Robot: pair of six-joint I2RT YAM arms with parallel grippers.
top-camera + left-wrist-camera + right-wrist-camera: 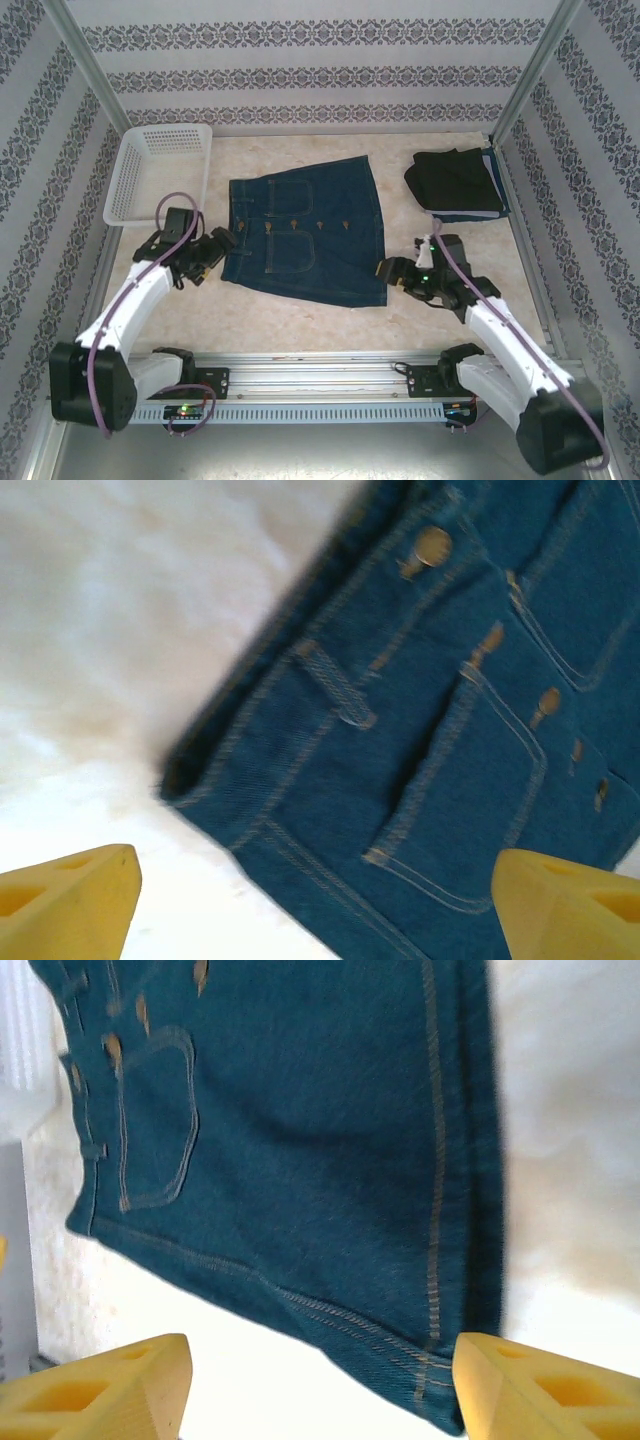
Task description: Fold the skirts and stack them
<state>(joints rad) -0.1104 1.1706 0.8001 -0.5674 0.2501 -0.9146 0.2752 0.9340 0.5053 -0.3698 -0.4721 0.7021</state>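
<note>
Lying flat and front-up at the middle of the table (300, 325), the unfolded denim skirt (305, 235) had its waistband to the left and its wider hem to the right, with a row of brass buttons running between two patch pockets. At the far right corner sat a small stack: a folded black skirt (452, 178) on top of a folded dark blue skirt (472, 213). A paler edge showed along the stack's right side, too small to tell apart.

The left gripper (215, 250) was just beside the near corner of the waistband; in its wrist view its yellow fingers (68, 900) stood wide apart, with a belt loop and pocket between them and nothing gripped. The right gripper (390, 270) was at the near corner of the hem — its fingers (545, 1388) also spread wide, straddling the stitched hem edge and holding nothing. Whether either touched the cloth could not be told.

A white lattice basket (135, 170) stood at the far left.
</note>
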